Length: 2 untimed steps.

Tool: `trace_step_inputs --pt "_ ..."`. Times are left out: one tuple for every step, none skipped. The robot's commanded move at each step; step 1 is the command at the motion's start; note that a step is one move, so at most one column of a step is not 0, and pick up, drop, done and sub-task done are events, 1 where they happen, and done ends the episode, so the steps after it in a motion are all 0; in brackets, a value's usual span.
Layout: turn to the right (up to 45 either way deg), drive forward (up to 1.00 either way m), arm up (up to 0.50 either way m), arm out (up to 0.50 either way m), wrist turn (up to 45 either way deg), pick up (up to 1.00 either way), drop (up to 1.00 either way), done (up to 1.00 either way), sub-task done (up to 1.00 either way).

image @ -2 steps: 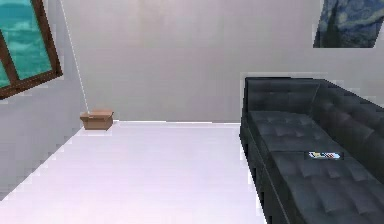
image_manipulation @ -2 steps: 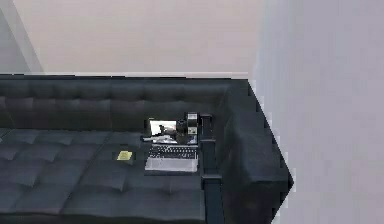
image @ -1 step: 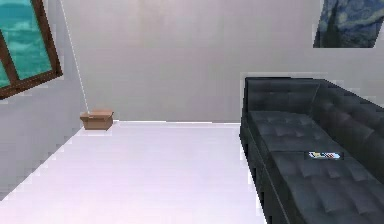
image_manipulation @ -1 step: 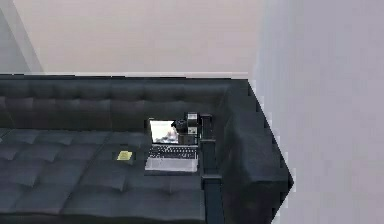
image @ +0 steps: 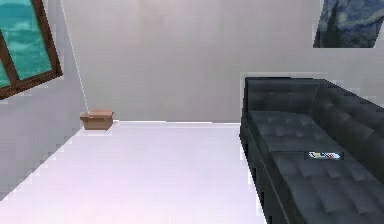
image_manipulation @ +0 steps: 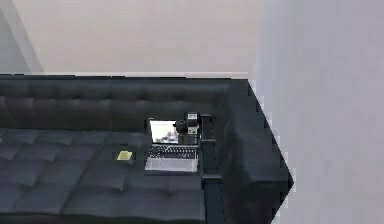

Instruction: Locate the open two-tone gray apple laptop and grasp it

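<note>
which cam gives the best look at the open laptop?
Arm side view: the laptop stands open on the dark sofa seat, screen and keyboard facing the camera, with the gripper by the screen's right edge. The forward view looks along the sofa, where a small flat object lies on a cushion.

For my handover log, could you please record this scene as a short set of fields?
laptop: open, screen upright, lying on the seat of the dark sofa
jaws: seen at the screen's right edge in the arm side view; whether they touch or hold anything cannot be told
beside laptop: small yellow flat thing on the seat, to the picture's left
forward view: cardboard box in the floor corner, window, painting, small multicoloured thing on the sofa
</note>
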Motion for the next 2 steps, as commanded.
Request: trace_step_inputs --pt "0.0 0.00 -0.30 0.00 0.0 0.00 0.00 0.00 0.00" --pt "0.0 0.00 0.00 0.00 0.0 1.00 0.00 0.00 0.00"
